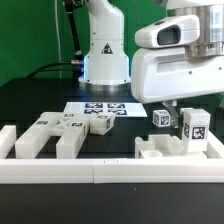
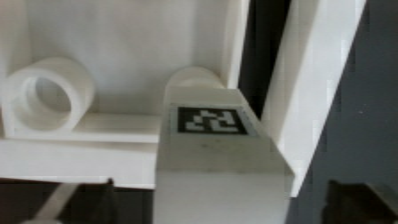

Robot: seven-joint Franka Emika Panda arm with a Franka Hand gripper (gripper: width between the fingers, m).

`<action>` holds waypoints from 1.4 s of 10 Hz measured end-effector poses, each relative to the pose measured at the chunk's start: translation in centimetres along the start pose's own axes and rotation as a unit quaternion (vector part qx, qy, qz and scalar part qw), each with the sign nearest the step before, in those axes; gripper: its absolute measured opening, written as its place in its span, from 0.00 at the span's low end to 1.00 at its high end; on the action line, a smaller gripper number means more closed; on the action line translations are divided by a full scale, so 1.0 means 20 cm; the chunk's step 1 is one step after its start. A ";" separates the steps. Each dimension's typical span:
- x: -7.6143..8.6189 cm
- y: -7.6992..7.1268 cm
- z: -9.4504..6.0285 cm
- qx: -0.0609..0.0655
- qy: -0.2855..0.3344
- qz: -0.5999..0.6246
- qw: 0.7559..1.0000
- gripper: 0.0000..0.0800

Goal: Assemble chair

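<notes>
An upright white chair bar point(image 1: 194, 130) with a black-and-white tag stands at the exterior view's right, directly under my gripper point(image 1: 190, 108). In the wrist view this tagged bar point(image 2: 217, 150) runs down between my gripper point(image 2: 217, 208) fingers, with a clear gap between each dark finger point(image 2: 80, 202) and its sides. They do not press on it. Left of the bar in that view lies a white chair part with a round hole point(image 2: 50, 95). A small tagged cube point(image 1: 161, 117) sits beside the bar, and a notched white part point(image 1: 160, 150) lies in front.
Three more blocky white parts point(image 1: 40, 137) point(image 1: 70, 135) point(image 1: 101, 123) lie at the exterior view's left. The marker board point(image 1: 100, 108) lies flat in front of the robot base point(image 1: 104, 50). White border rails point(image 1: 100, 172) edge the front and both sides.
</notes>
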State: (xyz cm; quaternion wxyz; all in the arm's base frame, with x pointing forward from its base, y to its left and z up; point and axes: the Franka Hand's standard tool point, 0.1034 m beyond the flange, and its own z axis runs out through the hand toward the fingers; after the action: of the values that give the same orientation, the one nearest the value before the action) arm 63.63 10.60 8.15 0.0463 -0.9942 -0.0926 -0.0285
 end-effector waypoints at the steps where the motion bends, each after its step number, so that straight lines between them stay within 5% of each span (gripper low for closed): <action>1: 0.00 0.00 0.00 0.000 0.000 0.001 1.000 0.48; 2: 0.00 0.00 0.00 0.000 0.000 0.001 1.000 0.36; 6: 0.00 0.00 0.00 0.000 0.000 0.017 1.000 0.36; 8: 0.00 0.01 0.00 0.010 -0.007 0.122 0.992 0.36; 14: 0.03 -0.06 0.02 0.011 0.024 0.423 0.906 0.36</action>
State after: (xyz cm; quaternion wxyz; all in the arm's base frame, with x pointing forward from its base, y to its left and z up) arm 64.01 11.89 7.99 0.0667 -0.9383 0.3380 -0.0296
